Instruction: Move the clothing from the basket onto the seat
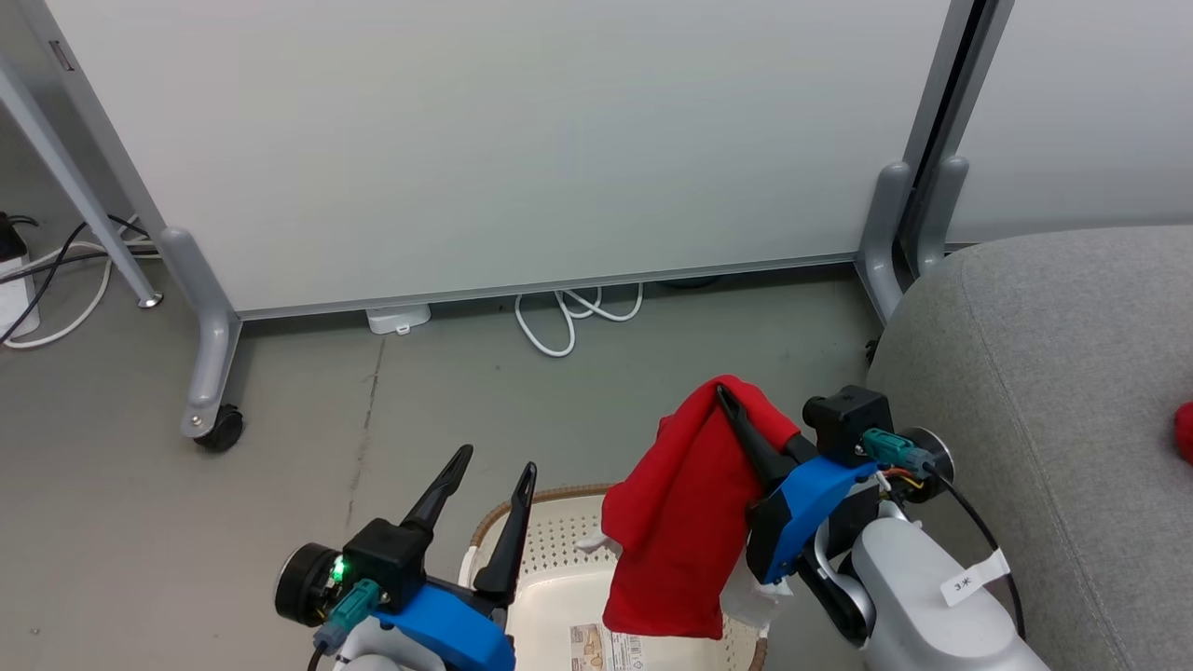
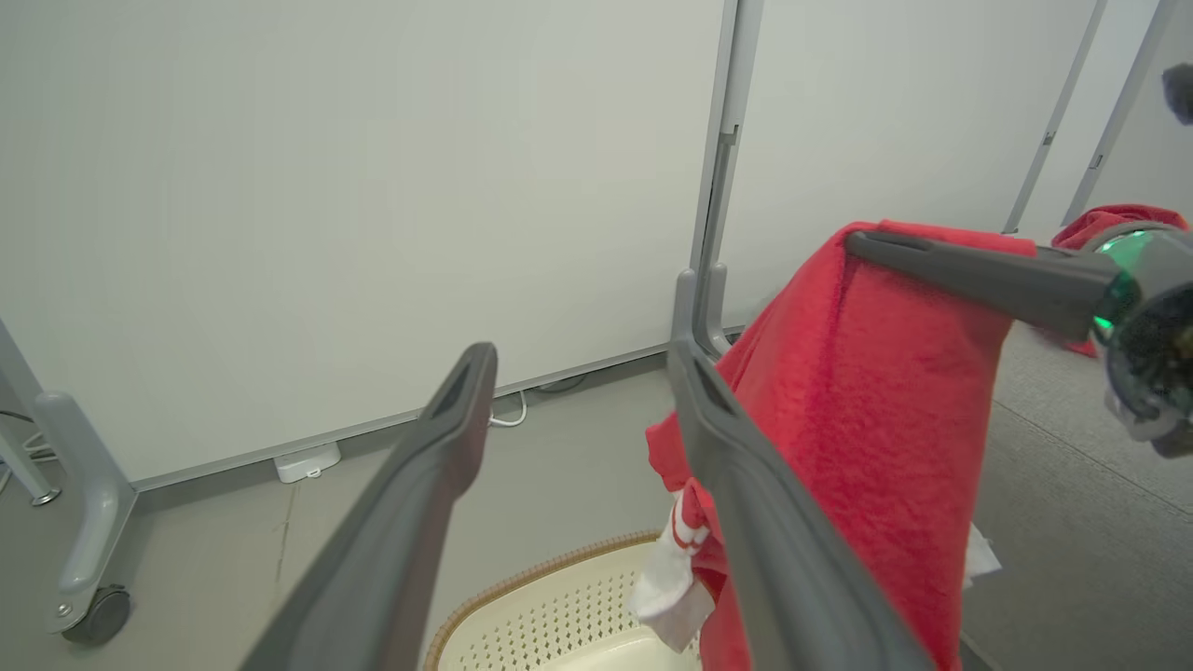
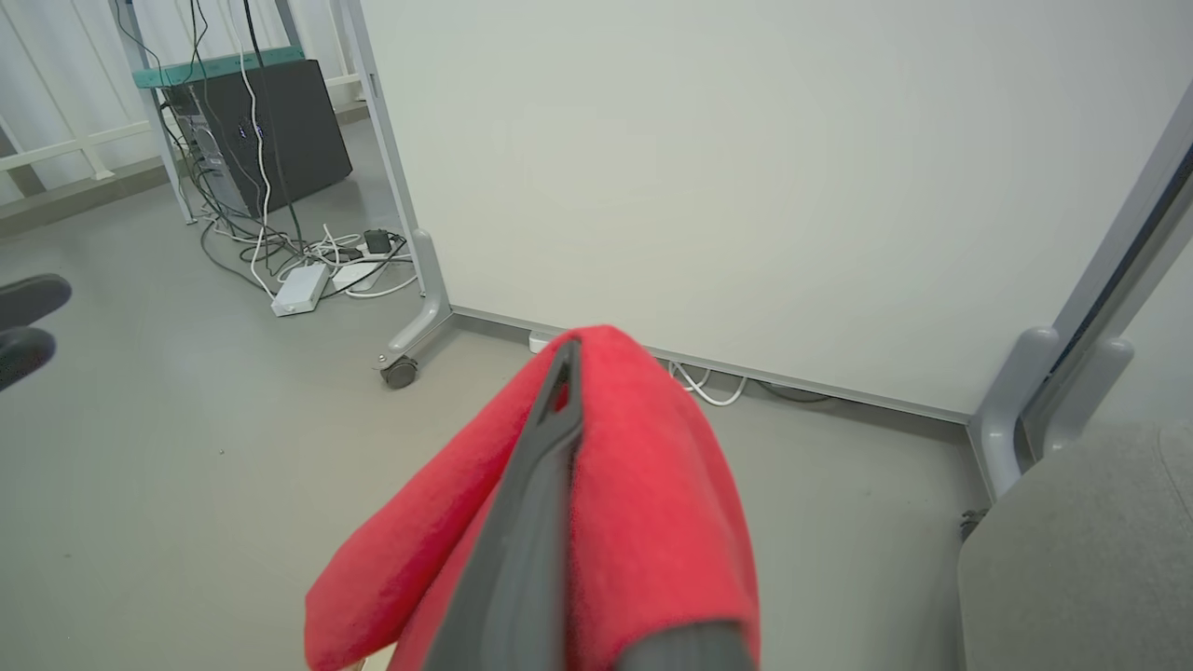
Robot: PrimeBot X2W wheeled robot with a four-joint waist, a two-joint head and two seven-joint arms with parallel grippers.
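A red garment [image 1: 685,522] with white trim hangs above the cream basket [image 1: 550,545], draped over my right gripper [image 1: 727,401], which is shut on it. The same cloth [image 3: 643,503] covers that gripper's fingers in the right wrist view and hangs at the right [image 2: 876,419] in the left wrist view. My left gripper [image 1: 494,471] stands open over the basket's left rim, holding nothing; its fingers [image 2: 438,447] frame the basket rim [image 2: 531,596] below. The grey seat [image 1: 1053,373] lies to the right. A second bit of red clothing [image 1: 1184,433] rests on it at the frame's edge.
A white wheeled partition [image 1: 522,140] stands behind the basket, with a caster [image 1: 219,429] at the left and white cables [image 1: 569,321] under it. More cables and a dark box [image 3: 270,130] sit at the far left. Grey floor surrounds the basket.
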